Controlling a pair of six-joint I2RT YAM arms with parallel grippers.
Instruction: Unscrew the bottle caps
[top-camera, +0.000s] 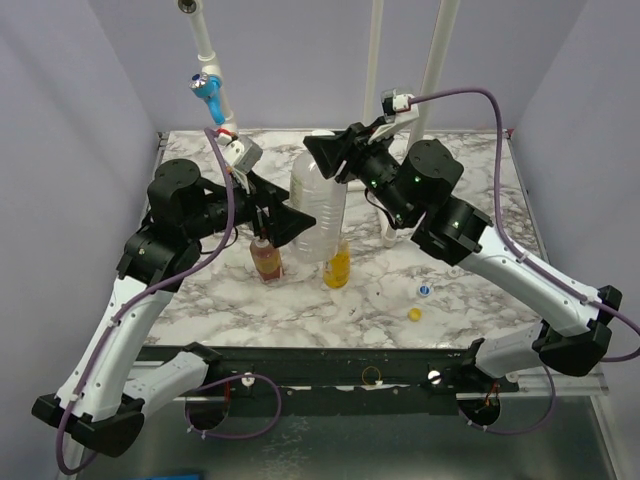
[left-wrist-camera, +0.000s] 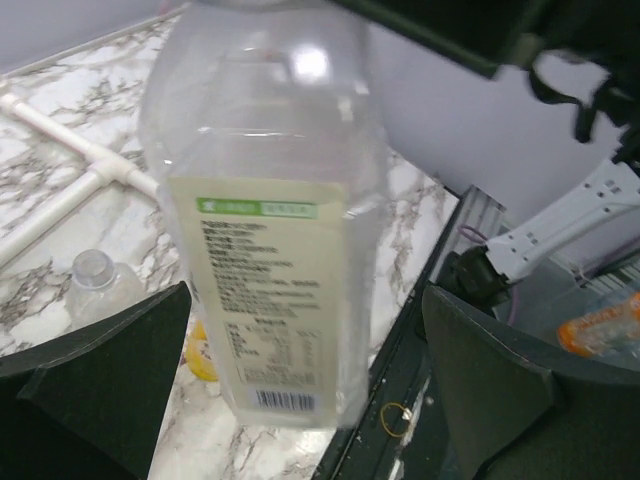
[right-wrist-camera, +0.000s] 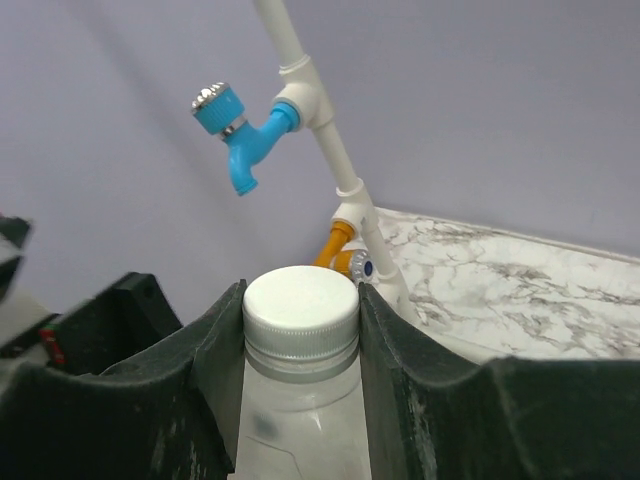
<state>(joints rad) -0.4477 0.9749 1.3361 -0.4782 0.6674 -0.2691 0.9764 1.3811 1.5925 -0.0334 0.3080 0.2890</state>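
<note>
A wider clear bottle (top-camera: 318, 205) is held up above the table, its label (left-wrist-camera: 265, 300) facing the left wrist camera. My right gripper (right-wrist-camera: 300, 290) is shut on its white cap (right-wrist-camera: 300, 305) from the side, one finger pressed against each side. My left gripper (left-wrist-camera: 305, 300) is open and straddles the bottle's body with a gap on each side. A brown bottle (top-camera: 266, 258) and a yellow-orange bottle (top-camera: 338, 265) stand just in front. A slim clear bottle (left-wrist-camera: 95, 282) shows behind the left finger. A blue-and-white cap (top-camera: 424, 290) and a yellow cap (top-camera: 414, 314) lie loose on the marble.
A white pipe with a blue tap (top-camera: 205, 85) rises at the back left. More white pipes (left-wrist-camera: 70, 190) lie on the marble table (top-camera: 480, 190). A black rail (top-camera: 330, 365) runs along the near edge, and purple walls close in the sides.
</note>
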